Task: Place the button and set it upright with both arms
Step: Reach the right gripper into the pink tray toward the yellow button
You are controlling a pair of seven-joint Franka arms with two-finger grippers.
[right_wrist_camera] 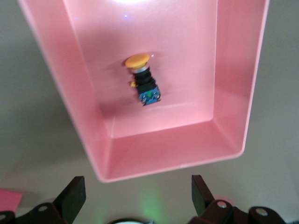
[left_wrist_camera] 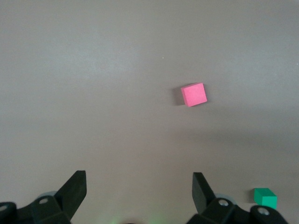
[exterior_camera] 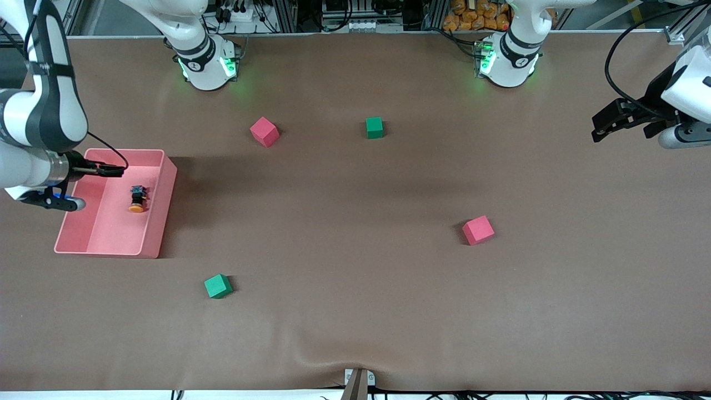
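Button lying on side in pink bin at right arm's end of worktop, orange cap toward front camera, bluish end toward bases. Right end effector over bin's rim, fingers apart, empty; nearer arm. Left end effector over worktop's other end, fingers apart, empty, waiting.

Two red cubes, two green cubes, one pink bin, one button.
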